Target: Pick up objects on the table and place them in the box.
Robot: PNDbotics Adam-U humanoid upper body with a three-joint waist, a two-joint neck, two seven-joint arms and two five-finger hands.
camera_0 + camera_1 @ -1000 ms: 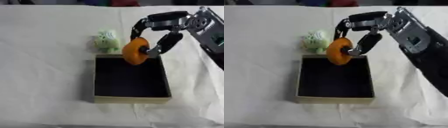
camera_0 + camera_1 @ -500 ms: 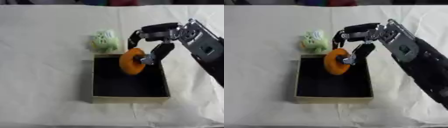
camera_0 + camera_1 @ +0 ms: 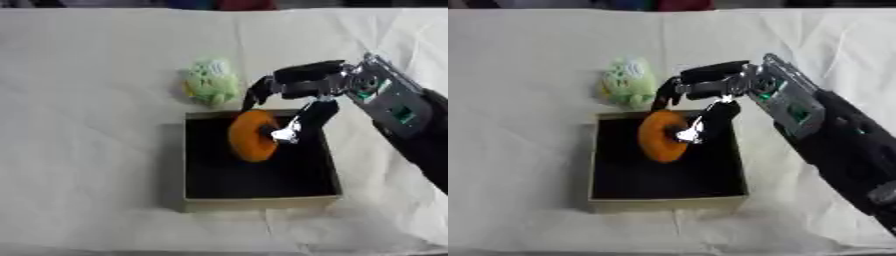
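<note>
Holding orange ball-shaped object (image 3: 252, 135) over black interior of box (image 3: 259, 201), right robot hand (image 3: 297, 90) with fingers and thumb pinched on it; green plush toy (image 3: 211, 87) on white-clothed surface (image 3: 87, 100), just beyond box's far rim.

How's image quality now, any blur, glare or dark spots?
Both eye views are soft all over, no glare on the cloth. Left eye: the box interior reads near-black, no detail; the orange ball stands out. Right eye: the right hand has smeared edges; the green toy is a washed-out blob.
</note>
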